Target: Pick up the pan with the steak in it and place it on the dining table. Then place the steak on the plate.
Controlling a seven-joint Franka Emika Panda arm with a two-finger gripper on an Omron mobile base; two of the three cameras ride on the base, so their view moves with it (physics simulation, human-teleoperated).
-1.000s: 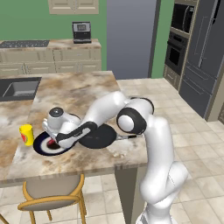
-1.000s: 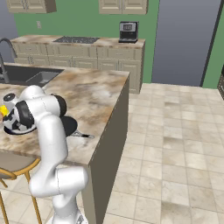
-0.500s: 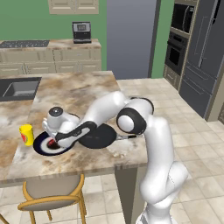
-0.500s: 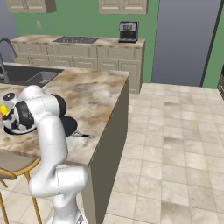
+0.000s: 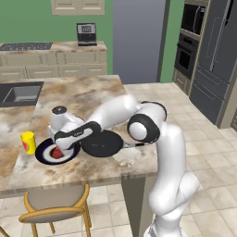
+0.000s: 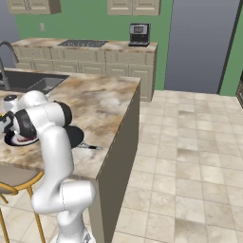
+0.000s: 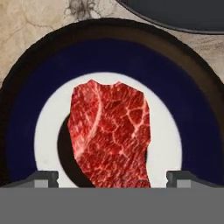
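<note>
The red steak (image 7: 111,135) lies flat on the navy-rimmed plate (image 7: 26,100), over its white ring and dark centre. My gripper (image 7: 112,179) hovers just above it, open, with one fingertip (image 7: 43,178) on each side of the meat and nothing held. On the dining table (image 5: 88,99), the plate (image 5: 44,156) with the steak (image 5: 56,153) sits near the front left under my gripper (image 5: 62,146). The black pan (image 5: 102,143) rests empty just right of the plate, handle pointing right. From the right base, the arm partly hides the plate (image 6: 14,140) and pan (image 6: 76,136).
A yellow cup (image 5: 28,142) stands left of the plate. A sink (image 5: 18,92) is set into the table's far left. A wooden chair (image 5: 55,208) stands below the front edge. The pan's rim (image 7: 183,13) comes close to the plate.
The jaws have spread wide and let go of the steak, which now lies on the plate. The arm has hardly moved.
</note>
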